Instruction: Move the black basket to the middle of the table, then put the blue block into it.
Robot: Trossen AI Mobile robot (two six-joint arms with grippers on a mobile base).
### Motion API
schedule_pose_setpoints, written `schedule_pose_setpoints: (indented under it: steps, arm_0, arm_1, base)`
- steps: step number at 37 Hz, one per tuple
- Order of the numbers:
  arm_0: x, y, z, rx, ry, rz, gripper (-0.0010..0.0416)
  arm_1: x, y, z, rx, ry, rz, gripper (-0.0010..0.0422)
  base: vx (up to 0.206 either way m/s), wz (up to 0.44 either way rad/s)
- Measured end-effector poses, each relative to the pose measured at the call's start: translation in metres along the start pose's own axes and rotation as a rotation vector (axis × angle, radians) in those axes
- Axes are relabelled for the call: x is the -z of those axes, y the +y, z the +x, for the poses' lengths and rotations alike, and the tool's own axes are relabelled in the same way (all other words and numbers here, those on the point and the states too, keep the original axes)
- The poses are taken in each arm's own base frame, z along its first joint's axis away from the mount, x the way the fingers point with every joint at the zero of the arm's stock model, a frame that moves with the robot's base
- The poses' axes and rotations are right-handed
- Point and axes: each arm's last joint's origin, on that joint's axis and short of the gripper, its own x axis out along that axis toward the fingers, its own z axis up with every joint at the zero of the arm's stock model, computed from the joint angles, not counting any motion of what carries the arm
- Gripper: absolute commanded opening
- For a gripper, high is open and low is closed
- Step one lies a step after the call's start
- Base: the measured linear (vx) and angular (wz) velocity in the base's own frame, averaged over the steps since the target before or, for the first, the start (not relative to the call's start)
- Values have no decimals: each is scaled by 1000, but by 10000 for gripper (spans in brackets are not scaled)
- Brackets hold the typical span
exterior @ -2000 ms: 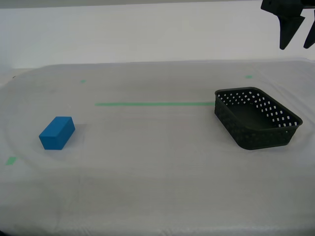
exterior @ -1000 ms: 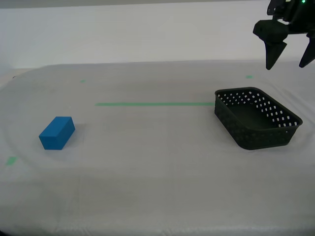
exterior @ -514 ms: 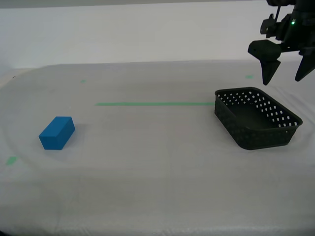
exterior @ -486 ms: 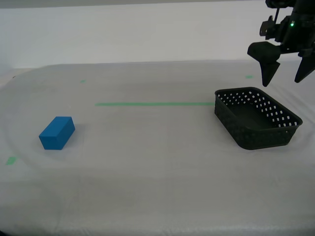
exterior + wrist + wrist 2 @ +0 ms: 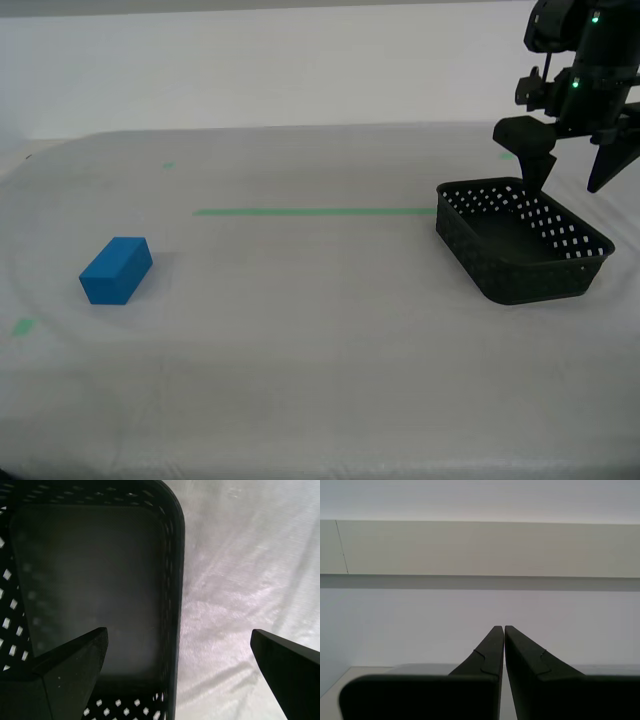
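Blue block (image 5: 116, 269): lies on the desk (image 5: 320, 380) at the exterior view's left, well apart from everything else; a small solid brick with smooth faces — likely light and rigid, perhaps a little slick, best pinched across its narrow sides.

Green tape line (image 5: 315, 211): runs across the desk's middle and ends at the basket's left side.

Black basket (image 5: 520, 238): sits at the exterior view's right, empty; thin perforated plastic, so probably light, stiff enough to drag or lift, the smooth rim being the obvious place to grip.

First pincer (image 5: 568, 172): released, jaws spread wide, hovering over the basket's far end; its wrist view shows one basket wall (image 5: 175, 605) running between the fingertips — a good straddle for clamping that wall.

Second pincer (image 5: 504, 647): clenched on nothing, raised and facing the wall, not visible in the exterior view.
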Motion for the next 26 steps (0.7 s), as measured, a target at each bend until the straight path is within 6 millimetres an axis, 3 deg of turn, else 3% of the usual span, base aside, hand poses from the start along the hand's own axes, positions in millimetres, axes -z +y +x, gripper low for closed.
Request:
schedule_pose_setpoints:
  steps: [26]
  arm_0:
    - [12,1,36,-8,-64,5,399]
  arm_1:
    - [0,0,0,0,0,0,0]
  base:
    - [0,0]
